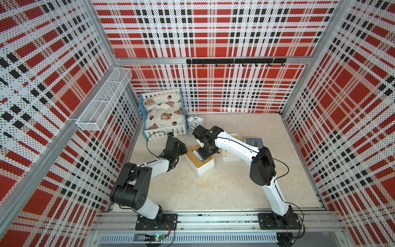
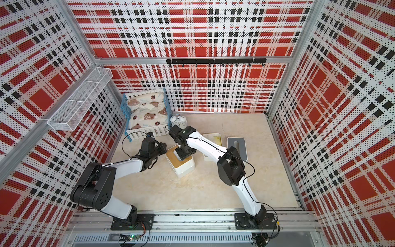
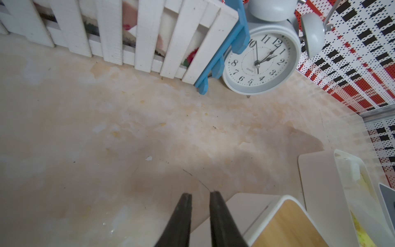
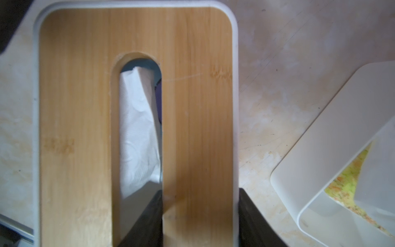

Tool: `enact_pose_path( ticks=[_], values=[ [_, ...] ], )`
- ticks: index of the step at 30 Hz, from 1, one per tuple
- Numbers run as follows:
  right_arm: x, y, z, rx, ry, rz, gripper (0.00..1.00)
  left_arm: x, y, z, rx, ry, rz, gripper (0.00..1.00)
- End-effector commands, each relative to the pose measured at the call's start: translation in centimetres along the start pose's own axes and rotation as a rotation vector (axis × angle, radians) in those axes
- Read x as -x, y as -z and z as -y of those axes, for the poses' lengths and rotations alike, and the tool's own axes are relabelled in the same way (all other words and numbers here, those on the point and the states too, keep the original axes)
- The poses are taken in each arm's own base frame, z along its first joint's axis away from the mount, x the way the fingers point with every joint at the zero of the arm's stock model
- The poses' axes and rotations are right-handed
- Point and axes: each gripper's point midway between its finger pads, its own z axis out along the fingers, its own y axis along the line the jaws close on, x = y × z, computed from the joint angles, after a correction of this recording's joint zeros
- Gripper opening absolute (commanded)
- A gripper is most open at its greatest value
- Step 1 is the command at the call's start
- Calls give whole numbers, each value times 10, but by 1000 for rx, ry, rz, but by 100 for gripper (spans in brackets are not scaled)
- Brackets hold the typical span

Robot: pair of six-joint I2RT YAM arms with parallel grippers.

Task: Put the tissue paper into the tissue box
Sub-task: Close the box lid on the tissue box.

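Right tool point(image 4: 199, 191) clamps the tissue box lid point(image 4: 74, 107) — tissue paper point(image 4: 136, 128) showing through its slot point(image 4: 141, 63) — left tool point(image 3: 200, 193) slightly apart.

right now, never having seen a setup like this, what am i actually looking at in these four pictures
Two robot arms are bolted to a rail at the table edge: the left arm and the right arm. Two pictures look down from overhead, nearly identical; the other two come from a camera on each wrist. On the table stand a tissue box with a wooden lid, a doll bed, an alarm clock, and a second open white box with a grey lid beside it. Tissue paper shows inside the lid's slot. The right arm's jaws clamp one side of the tissue box, one finger in the slot, the other outside the rim. The left arm's jaws, beside the box, are nearly closed and hold nothing.
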Motion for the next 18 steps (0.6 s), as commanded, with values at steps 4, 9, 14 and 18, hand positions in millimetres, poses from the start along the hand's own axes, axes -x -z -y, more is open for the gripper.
enact_pose_path(
  ticks=[4,9,14,18],
  values=[
    [13,-22,20,-102,-21,70,21,13,-6,11,-27,-26,26,22],
    [21,-14,16,-88,-20,114,21,15,-7,13,-31,-30,25,22],
    [29,5,11,-57,-26,174,20,15,-6,13,-30,-36,27,22],
    [28,8,12,-59,-27,174,20,15,-6,13,-32,-34,28,22]
  ],
)
